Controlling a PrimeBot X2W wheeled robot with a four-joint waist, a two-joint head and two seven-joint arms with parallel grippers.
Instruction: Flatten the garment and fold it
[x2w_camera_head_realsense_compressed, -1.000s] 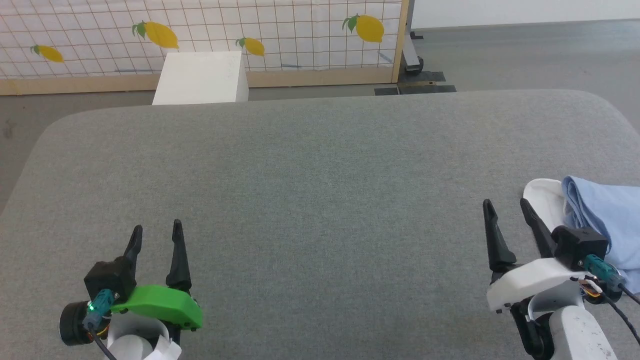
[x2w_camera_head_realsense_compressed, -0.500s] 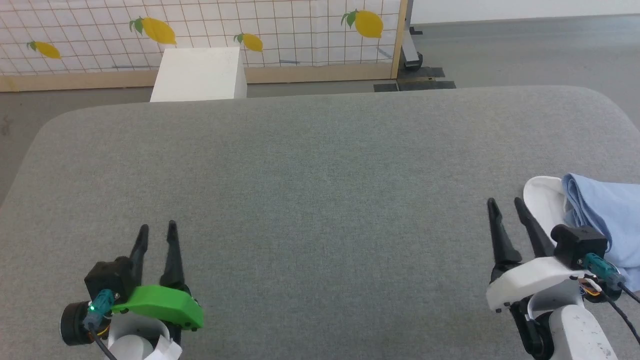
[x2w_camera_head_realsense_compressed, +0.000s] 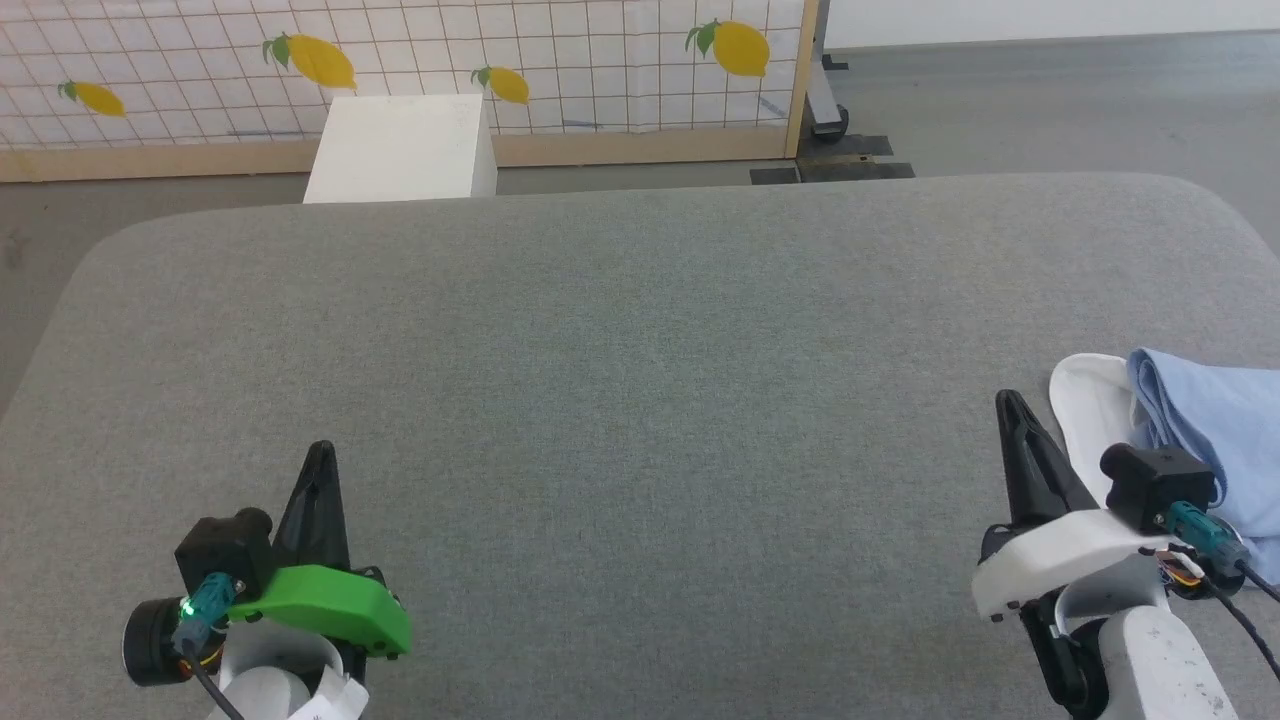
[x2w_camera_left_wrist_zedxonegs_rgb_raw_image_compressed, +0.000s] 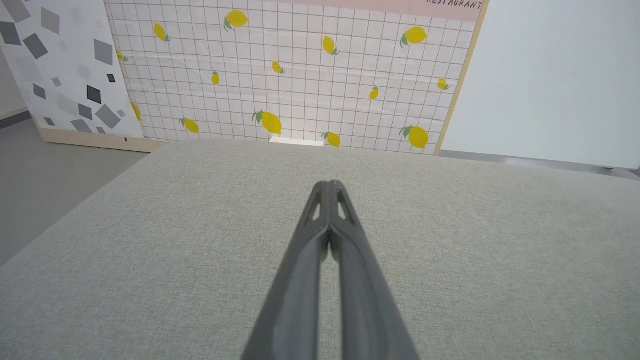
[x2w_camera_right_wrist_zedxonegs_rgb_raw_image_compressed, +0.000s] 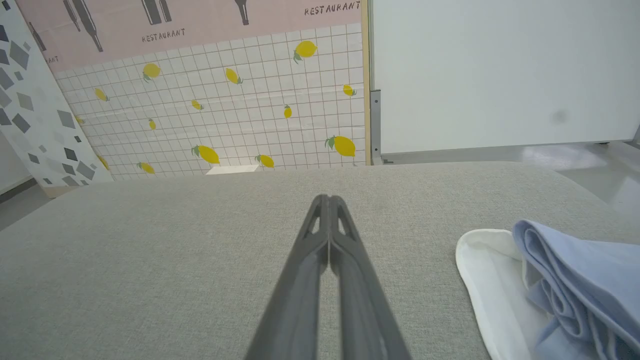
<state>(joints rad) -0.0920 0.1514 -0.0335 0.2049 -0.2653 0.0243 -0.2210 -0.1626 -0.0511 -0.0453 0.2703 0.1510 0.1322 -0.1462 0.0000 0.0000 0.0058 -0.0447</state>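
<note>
While our left gripper (x2w_camera_head_realsense_compressed: 321, 455) and right gripper (x2w_camera_head_realsense_compressed: 1010, 402) sit pinched together and empty, the garment (x2w_camera_head_realsense_compressed: 1215, 425) lies bunched at our right.
We see each pair of dark fingers (x2w_camera_left_wrist_zedxonegs_rgb_raw_image_compressed: 297, 290) pressed tip to tip above the grey table (x2w_camera_head_realsense_compressed: 640, 340), with nothing between them. The light blue garment is crumpled in soft folds near the table's right edge, with the white tray under it showing toward our right gripper, which is just beside it without touching; our left gripper is well apart from it.
</note>
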